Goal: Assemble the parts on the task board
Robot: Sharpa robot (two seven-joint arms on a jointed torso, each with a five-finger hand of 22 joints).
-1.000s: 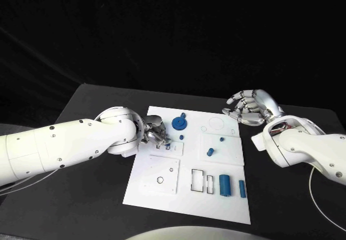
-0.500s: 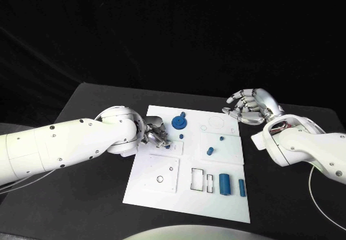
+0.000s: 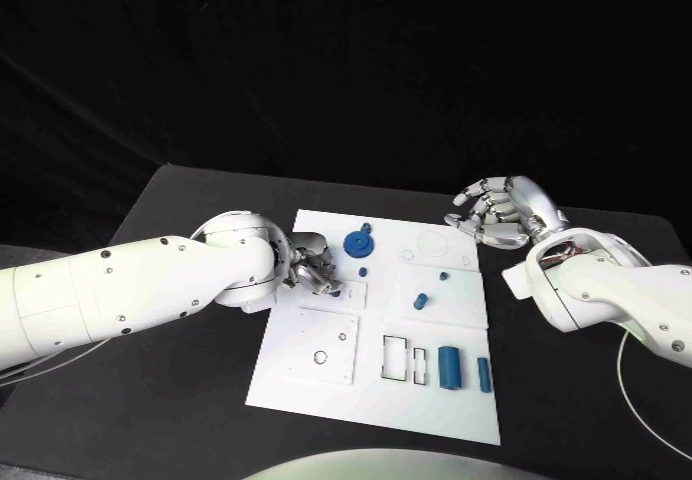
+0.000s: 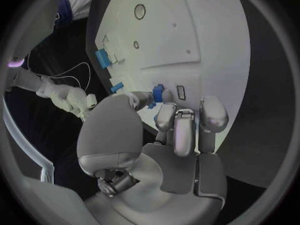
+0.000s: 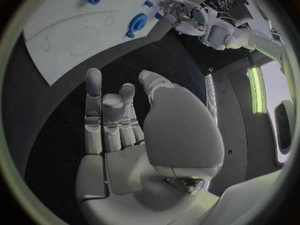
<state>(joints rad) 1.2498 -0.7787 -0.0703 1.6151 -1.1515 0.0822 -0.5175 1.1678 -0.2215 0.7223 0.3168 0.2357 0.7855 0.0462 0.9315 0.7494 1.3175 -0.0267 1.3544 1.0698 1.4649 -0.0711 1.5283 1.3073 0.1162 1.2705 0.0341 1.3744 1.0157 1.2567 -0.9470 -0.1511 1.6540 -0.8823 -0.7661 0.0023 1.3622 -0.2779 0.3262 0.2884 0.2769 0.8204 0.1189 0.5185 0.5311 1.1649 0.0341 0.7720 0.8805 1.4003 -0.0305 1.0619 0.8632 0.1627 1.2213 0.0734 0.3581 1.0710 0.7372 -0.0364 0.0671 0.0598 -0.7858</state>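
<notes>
The left hand [image 3: 309, 268] covers part of the task board [image 3: 378, 400] — its small blue part [image 4: 158, 93] mostly hidden.

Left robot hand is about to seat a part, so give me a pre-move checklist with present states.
1. Left robot hand holds a small blue part at its fingertips: ok.
2. Part lined up with the small slot beside it: cannot tell.
3. Right robot hand off the task board, above the table past its far right corner, holding nothing: ok.
4. Blue disc lies just past the left robot hand, apart from it: ok.
5. Two blue blocks near the board's near right corner, out of the way: ok.
</notes>
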